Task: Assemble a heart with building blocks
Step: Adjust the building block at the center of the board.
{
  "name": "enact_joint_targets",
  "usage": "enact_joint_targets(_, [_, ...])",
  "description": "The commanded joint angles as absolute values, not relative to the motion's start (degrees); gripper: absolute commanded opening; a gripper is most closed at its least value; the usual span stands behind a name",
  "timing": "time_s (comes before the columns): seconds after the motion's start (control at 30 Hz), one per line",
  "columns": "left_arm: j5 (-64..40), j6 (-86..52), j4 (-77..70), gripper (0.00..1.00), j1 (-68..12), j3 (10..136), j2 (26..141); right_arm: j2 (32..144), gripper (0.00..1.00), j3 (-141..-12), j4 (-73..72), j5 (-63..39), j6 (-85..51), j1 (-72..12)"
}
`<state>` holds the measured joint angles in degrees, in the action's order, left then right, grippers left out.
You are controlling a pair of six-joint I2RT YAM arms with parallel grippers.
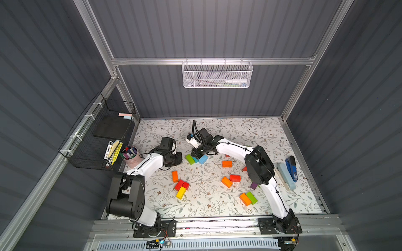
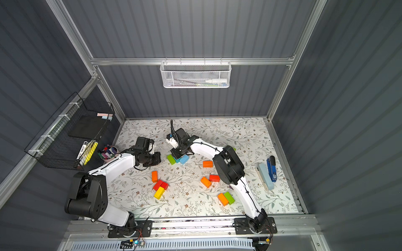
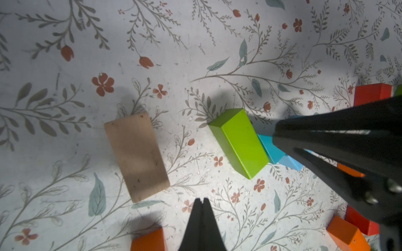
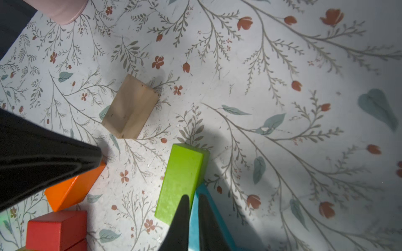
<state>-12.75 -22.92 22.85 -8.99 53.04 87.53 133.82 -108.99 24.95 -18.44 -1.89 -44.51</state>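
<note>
a: left gripper [image 3: 201, 201]?
b: fingers pressed together, holding nothing, above the floral table [image 3: 65, 152] near a tan block [image 3: 137, 156]. only the wrist views show that block.
a: right gripper [image 4: 193, 196]?
b: fingers nearly together with a thin slit between them, over the seam where a green block [image 4: 182, 178] touches a teal block [image 3: 270, 150]. cannot tell whether it pinches either.
a: remaining pieces?
b: both top views show them scattered nearer the arm bases, including a red, orange and yellow cluster [image 1: 180, 187].
</note>
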Motion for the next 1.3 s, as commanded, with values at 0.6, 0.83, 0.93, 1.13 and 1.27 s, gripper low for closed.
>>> enact_joint_targets(0.6, [-15.20,-22.32,20.83,0.03,-9.91,51.24,88.32,136.80,0.02,-112.94,29.71,-17.49,0.52,-44.85])
enact_joint_targets(0.83, [-15.51,-23.44,20.00,0.03,-11.22,50.63,88.74,136.47,0.01,-112.63,30.58,-19.13,1.27,-44.85])
enact_joint_targets(0.93, [-15.84,-24.70,18.78,0.03,-12.83,49.90,89.39,136.24,0.01,-112.76,30.77,-17.56,1.27,-44.82])
enact_joint_targets(1.13, [-15.44,-26.36,17.14,0.03,-13.97,48.88,90.44,133.44,0.01,-111.70,29.27,-13.57,-1.19,-44.66])
enact_joint_targets(1.27, [-15.30,-26.81,16.45,0.02,-13.97,48.78,91.00,129.49,0.00,-108.01,26.27,-14.23,-3.20,-44.56])
